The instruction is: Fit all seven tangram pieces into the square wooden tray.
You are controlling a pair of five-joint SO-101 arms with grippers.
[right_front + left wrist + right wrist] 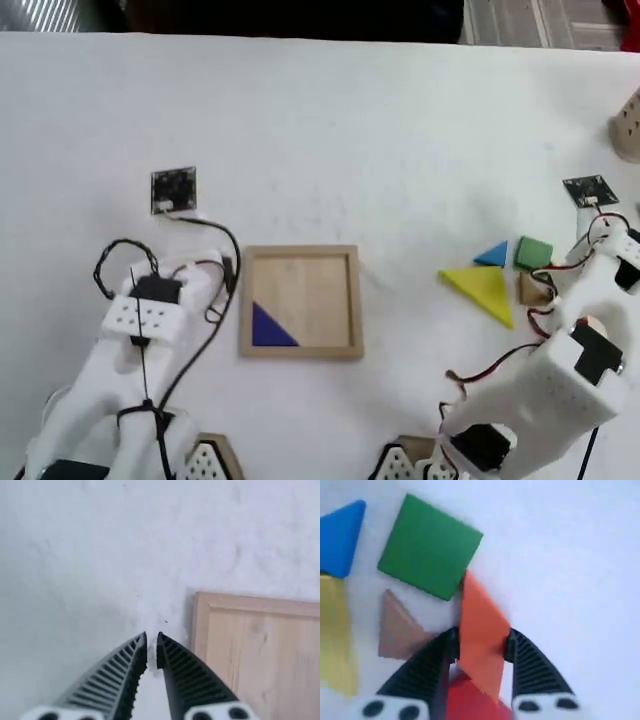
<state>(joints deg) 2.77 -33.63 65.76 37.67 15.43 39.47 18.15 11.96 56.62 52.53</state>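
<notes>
Tangram parallelogram (477, 612), orange, flat, matte, crisp edges. My right hand (481, 634) is clamped on it, one ribbed black finger (530, 665) against each long side, the gap no wider than the piece. Cannot tell whether it is clear of the table (350, 130). Its long axis runs straight out from between the fingers, away from the wrist. The far tip meets an edge of the green square (430, 555).

Closest to the wrist, at the parallelogram's near end, is a red piece (470, 700). Its outline is cut off, and whether it sits under or against the orange I cannot tell. Just beside one finger lies a tan triangle (397, 630) with a bare-wood look, one point aimed at the hand. Past it sits the green square, turned diamond-wise. Off to that side is the large yellow triangle (335, 630), with a small light blue triangle (342, 535) just beside its far end.

My left hand (151, 639) has its fingers nearly together, only a thin slit at the tips, gripping nothing. It sits over bare table, which is white, soft-looking and faintly mottled, just beside the outer rim of the wooden tray (200, 625).

The tray is square, of pale grained wood with a raised rim, well apart from the loose pieces. A dark blue triangle (268, 328) lies flat inside, its right angle seated in the corner nearest my left arm, its long side running diagonally across the floor.
</notes>
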